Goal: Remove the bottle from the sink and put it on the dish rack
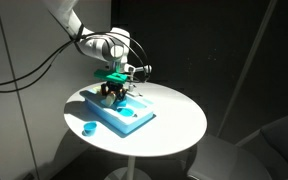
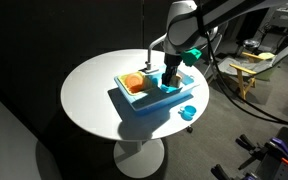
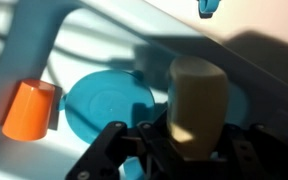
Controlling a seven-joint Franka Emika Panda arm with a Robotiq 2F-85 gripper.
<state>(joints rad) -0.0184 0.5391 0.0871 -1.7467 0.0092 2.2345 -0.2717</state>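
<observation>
The light blue sink (image 1: 134, 118) stands on a round white table and shows in both exterior views (image 2: 156, 101). Its yellow dish rack (image 2: 134, 84) forms one end. My gripper (image 1: 113, 92) reaches down into the basin (image 2: 172, 80). In the wrist view a pale tan bottle (image 3: 196, 95) stands upright between the dark fingers of my gripper (image 3: 181, 150), which press on both of its sides. Under it lies the whitish basin floor with a round teal disc (image 3: 104, 100). Whether the bottle is lifted off the basin cannot be told.
An orange cylindrical piece (image 3: 31, 108) lies left of the disc in the wrist view. A small blue round piece (image 1: 87, 127) sits on the table beside the sink (image 2: 188, 112). The white table (image 1: 174, 125) ends in a round edge, with dark floor around it.
</observation>
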